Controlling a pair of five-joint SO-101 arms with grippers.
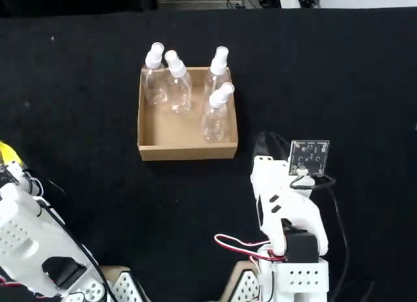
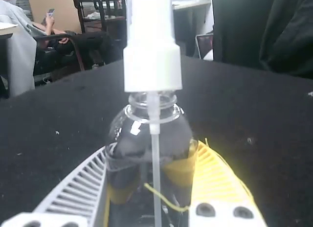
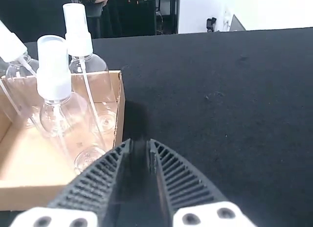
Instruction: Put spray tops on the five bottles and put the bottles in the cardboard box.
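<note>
**Item 1.** Left gripper (image 2: 151,161), one white ribbed finger and one yellow. It is clamping the lower body of a clear, round-shouldered plastic bottle (image 2: 146,134), which is standing upright between the fingers. In the high view this arm is sitting at the table's near left edge, well apart from the box.

**Item 2.** White plastic spray top (image 2: 151,65). It is sitting over the bottle's open neck, with its thin dip tube (image 2: 155,168) hanging down inside. The collar appears to be riding just above the neck rim rather than seated, though the close angle is making that hard to confirm.

**Item 3.** Right gripper (image 3: 139,146), black ribbed fingers. They are lying almost together with only a thin slit between them, holding nothing, just beside the box's near right corner.

**Item 4.** Shallow brown cardboard box (image 1: 186,150). It is holding four clear capped bottles (image 1: 179,87), three along the far wall and one nearer the right wall. The near left floor is lying bare.

**Item 5.** Black cloth table (image 1: 339,87), carrying all of the above.

**Handling note.** This fifth top is probably needing to be seated squarely. That means keeping the left grip low and firm and the bottle vertical, so the tube is not bending. The free gripper should be opening wide enough to take the collar. For boxing, the bare near left corner is offering the safest clearance from the standing bottles.
</note>
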